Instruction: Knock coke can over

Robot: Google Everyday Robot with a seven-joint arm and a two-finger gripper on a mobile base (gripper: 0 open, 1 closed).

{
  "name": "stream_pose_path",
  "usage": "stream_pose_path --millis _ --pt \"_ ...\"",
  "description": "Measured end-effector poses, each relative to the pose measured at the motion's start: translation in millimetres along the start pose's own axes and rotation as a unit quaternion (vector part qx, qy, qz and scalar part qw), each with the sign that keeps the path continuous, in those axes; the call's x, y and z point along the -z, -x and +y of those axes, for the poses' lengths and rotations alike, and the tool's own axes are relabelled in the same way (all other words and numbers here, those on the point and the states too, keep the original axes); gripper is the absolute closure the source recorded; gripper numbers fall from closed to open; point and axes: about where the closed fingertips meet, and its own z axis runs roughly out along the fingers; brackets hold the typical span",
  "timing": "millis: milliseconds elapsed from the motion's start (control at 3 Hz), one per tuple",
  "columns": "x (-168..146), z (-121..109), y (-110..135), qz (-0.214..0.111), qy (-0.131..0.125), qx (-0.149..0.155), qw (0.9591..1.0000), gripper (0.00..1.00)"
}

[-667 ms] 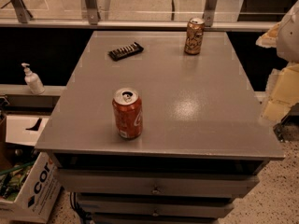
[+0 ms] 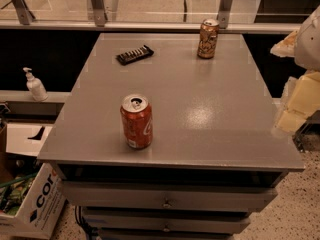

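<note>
Nothing on the table [image 2: 225,134] had shifted since the earlier frame: both cans and the black object sat where they had been, and the pale arm stayed at the right edge of the view.

In the camera view, the coke can [image 2: 136,122] stood upright on the near left part of the table, close to the front edge, its silver top and pull tab facing up. A gold-brown can [image 2: 207,32] stood upright at the far edge, right of centre, well apart from the coke can. A flat black object [image 2: 134,54] lay on the far left part.

The gripper [image 2: 300,101] hung just beside the table's right edge, partly cut off by the frame and well apart from the coke can. Its jaws were open.

Below the tabletop were drawers [image 2: 165,196]. To the left, a white pump bottle [image 2: 35,85] stood on a ledge and a cardboard box [image 2: 35,204] sat on the floor.
</note>
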Motion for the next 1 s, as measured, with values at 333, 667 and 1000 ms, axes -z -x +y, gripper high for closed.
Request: stream_pose_path --millis 333,667,1000 --pt "-15.5 17.8 13.3 -0.074 0.036 -0.027 0.9963 0.00" --pt "-29.5 32.7 29.4 -0.157 0.056 -0.040 0.9851 0.00" --pt "-45.8 42.1 52.5 -0.245 0.071 -0.039 0.9661 0.00"
